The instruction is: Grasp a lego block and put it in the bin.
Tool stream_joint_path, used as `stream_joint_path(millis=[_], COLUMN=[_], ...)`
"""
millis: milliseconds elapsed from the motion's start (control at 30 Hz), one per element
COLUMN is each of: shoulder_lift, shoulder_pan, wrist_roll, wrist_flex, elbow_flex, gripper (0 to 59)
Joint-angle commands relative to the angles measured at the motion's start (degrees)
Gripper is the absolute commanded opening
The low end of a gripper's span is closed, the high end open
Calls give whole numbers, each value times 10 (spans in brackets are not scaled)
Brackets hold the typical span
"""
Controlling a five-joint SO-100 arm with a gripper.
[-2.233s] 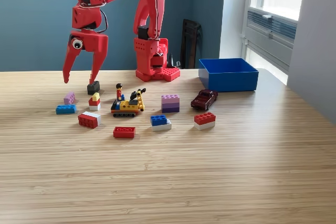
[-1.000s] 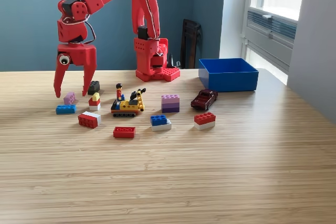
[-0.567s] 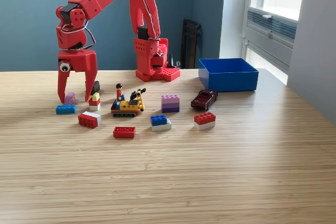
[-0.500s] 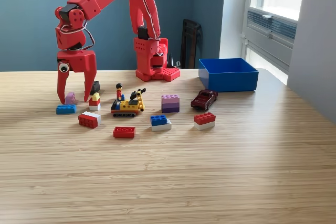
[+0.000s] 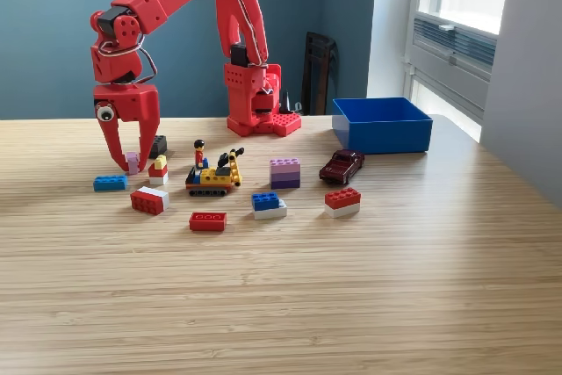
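Note:
My red gripper (image 5: 131, 167) points down at the exterior view's left, its fingers drawn in on a small pink lego block (image 5: 133, 162) that sits at table level between the tips. A black block (image 5: 158, 144) lies just behind the gripper, and a small red, yellow and white stack (image 5: 158, 169) stands right beside it. A flat blue block (image 5: 110, 183) lies in front of it. The bright blue bin (image 5: 382, 124) stands far off at the back right with nothing visible inside.
More blocks are scattered across the wooden table: red-white (image 5: 149, 200), red (image 5: 207, 220), blue-white (image 5: 269, 205), red-white (image 5: 342, 200), purple (image 5: 284, 172). A yellow toy vehicle with a minifigure (image 5: 213, 175) and a dark red toy car (image 5: 342, 165) sit among them. The arm's base (image 5: 255, 98) stands behind.
The gripper came down around the pink block and drew its fingers together on it. The pink block shifted slightly right and now looks narrower.

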Motion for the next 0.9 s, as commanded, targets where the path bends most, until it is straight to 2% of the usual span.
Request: stream_joint_path(millis=[33, 333, 600, 900], shoulder_lift=[16, 19, 39, 159], shoulder_pan=[-4, -33, -76, -270], wrist_roll=[-17, -47, -70, -102], wrist_flex=[35, 151, 271, 314], elbow_flex=[-33, -82, -218, -202], gripper=[1, 1, 1, 1])
